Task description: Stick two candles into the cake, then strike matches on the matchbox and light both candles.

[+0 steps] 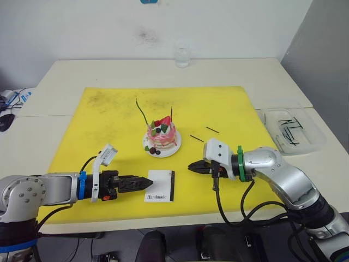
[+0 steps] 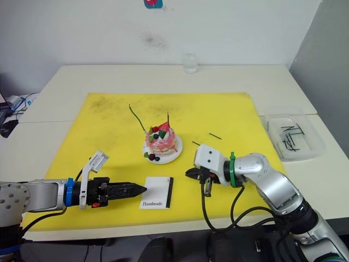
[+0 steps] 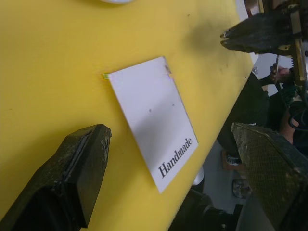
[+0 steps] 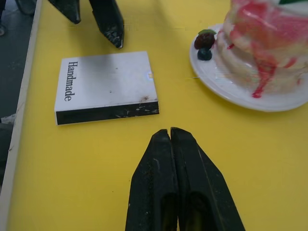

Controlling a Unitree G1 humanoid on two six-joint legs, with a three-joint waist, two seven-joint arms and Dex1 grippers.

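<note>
Cake [image 1: 162, 138] on its plate [image 1: 173, 149] mid yellow mat [image 1: 98, 125], both candles stuck in: green one [image 1: 141, 110] leaning toward the robot's left, red one [image 1: 171, 112] upright. Matchbox [image 1: 160, 186] lies flat in front of the cake, black strip toward the right gripper. Left gripper [image 1: 147, 180] low over the mat just left of the box, jaws spread, nothing between them. Right gripper [image 1: 191, 166] just right of the box, jaws pressed together, tips pointing at the strip, empty. Two matches [image 1: 197, 138] on the mat right of the cake. More sticks in clear tray [image 1: 319, 140] off the mat, far right.
</note>
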